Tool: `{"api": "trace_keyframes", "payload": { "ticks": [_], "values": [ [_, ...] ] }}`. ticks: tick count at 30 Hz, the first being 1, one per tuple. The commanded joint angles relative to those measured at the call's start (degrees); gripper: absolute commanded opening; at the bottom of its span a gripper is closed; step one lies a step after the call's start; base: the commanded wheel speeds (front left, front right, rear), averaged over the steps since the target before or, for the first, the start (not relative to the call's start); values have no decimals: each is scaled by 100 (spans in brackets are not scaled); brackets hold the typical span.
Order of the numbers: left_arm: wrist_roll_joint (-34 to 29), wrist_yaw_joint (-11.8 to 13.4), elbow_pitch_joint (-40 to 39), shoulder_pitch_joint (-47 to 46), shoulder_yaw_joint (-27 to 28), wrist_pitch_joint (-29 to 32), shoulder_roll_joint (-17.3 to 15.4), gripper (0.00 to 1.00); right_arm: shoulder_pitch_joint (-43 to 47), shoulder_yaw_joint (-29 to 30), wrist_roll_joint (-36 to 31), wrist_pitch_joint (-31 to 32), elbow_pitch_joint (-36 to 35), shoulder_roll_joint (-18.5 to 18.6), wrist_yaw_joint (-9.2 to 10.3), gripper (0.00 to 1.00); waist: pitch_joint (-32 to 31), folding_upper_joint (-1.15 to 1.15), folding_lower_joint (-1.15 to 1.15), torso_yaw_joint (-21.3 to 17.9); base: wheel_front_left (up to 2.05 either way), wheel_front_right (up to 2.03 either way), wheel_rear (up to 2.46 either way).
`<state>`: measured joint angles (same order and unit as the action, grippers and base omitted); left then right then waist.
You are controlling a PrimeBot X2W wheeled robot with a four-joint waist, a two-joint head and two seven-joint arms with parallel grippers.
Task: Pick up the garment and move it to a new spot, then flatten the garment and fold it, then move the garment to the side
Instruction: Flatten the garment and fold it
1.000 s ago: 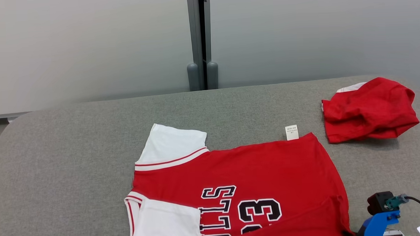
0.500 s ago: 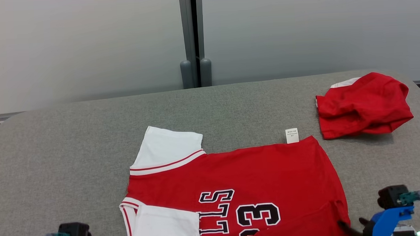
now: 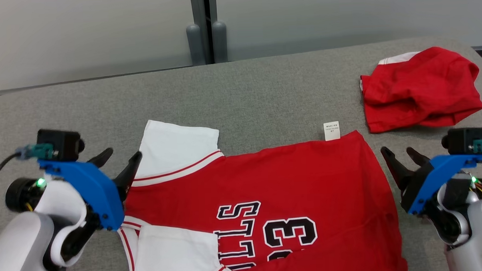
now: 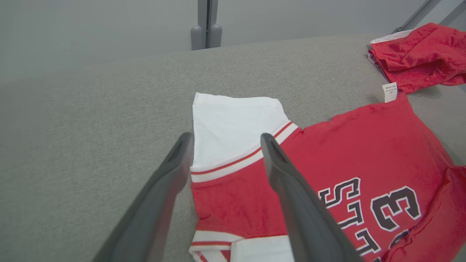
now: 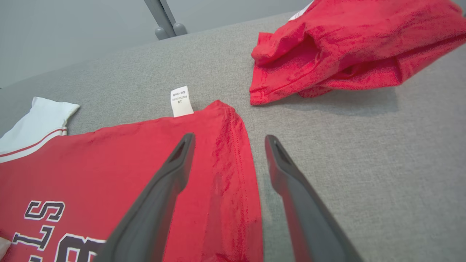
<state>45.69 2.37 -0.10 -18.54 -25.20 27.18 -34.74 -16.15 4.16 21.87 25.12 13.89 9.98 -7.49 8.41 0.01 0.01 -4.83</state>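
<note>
Jersey (image 3: 290, 182) mostly flat on bench (image 3: 263, 86): soft, light, limp. Left gripper (image 3: 122, 153) fingers released beside far sleeve (image 3: 177, 147); right gripper (image 3: 397, 151) fingers released beside hem (image 3: 372, 163). Best pinch: sleeve seam, hem corner.

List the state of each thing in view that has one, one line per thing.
Red and white jersey with black lettering: spread out on the grey fabric table, lettering up, not held.
White care label: lying flat beyond the jersey's far edge.
Crumpled red garment: bunched heap, apart from the jersey.
Left gripper: open, empty, at the white sleeve.
Right gripper: open, empty, at the jersey's right edge.
</note>
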Motion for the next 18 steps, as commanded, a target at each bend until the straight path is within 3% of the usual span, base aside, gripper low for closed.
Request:
{"api": "trace_keyframes", "payload": {
  "ticks": [1,2,3,5,6,13,18],
  "values": [
    [43,-168,203,-395,-96,136,111,100,-362,-16,20,-133,374,-67,-1,100,160,-1,-1,26,0,0,0],
    [35,-257,358,-597,-145,219,139,100,-557,-42,57,-182,613,-88,-1,100,232,-1,-1,15,0,0,0],
    [16,-510,853,-1184,-314,476,273,100,-1089,-195,196,-306,1319,-104,-1,100,466,-1,-1,-14,0,0,0],
    [18,-631,1202,-1565,-408,610,374,100,-1432,-295,283,-417,1742,-60,-1,100,616,-1,-1,-22,0,0,0],
    [11,-776,1776,-2081,-536,807,485,100,-1898,-573,392,-491,2251,6,-1,100,885,-1,-1,-31,0,0,0],
    [105,-983,3061,-3154,-961,1131,633,100,-2761,-1318,734,-569,3189,45,-1,100,1382,-1,-1,-175,0,0,0],
    [173,-999,3415,-3500,-1203,1066,597,100,-2920,-1811,976,-642,3323,1,-3,100,1502,-1,-1,-299,0,0,0]
  ]
}}
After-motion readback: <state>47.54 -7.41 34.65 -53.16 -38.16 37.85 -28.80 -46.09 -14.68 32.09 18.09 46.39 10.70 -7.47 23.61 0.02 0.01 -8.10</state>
